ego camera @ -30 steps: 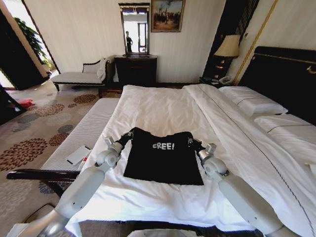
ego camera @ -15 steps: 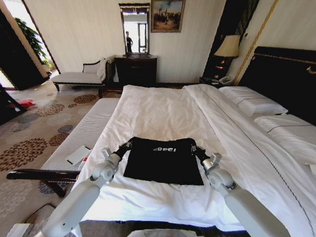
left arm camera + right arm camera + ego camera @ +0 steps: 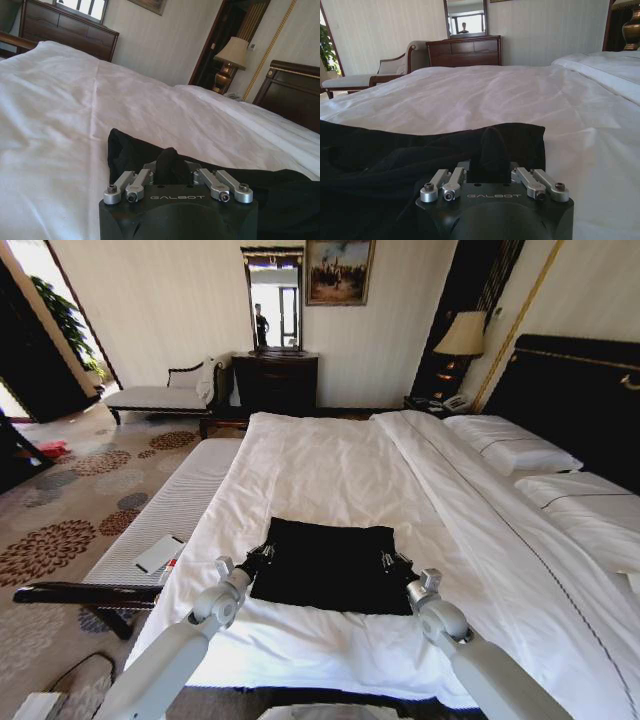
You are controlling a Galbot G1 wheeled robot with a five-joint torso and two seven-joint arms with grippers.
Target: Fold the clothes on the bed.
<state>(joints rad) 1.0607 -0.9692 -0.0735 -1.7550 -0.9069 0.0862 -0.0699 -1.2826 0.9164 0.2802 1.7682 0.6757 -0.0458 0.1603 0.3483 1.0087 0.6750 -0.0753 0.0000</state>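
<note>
Head view: black T-shirt (image 3: 330, 565) lies doubled over, lettering hidden, on the bed (image 3: 330, 465); left pincer (image 3: 262, 556) and right pincer (image 3: 392, 562) each release fabric; further folds likely remain.

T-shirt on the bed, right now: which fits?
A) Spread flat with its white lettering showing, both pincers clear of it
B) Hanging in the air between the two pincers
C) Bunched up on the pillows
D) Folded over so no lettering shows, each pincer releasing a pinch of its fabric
D: the T-shirt lies on the bed as a plain black rectangle, with the left pincer and right pincer each releasing a bunch of its cloth.
</note>
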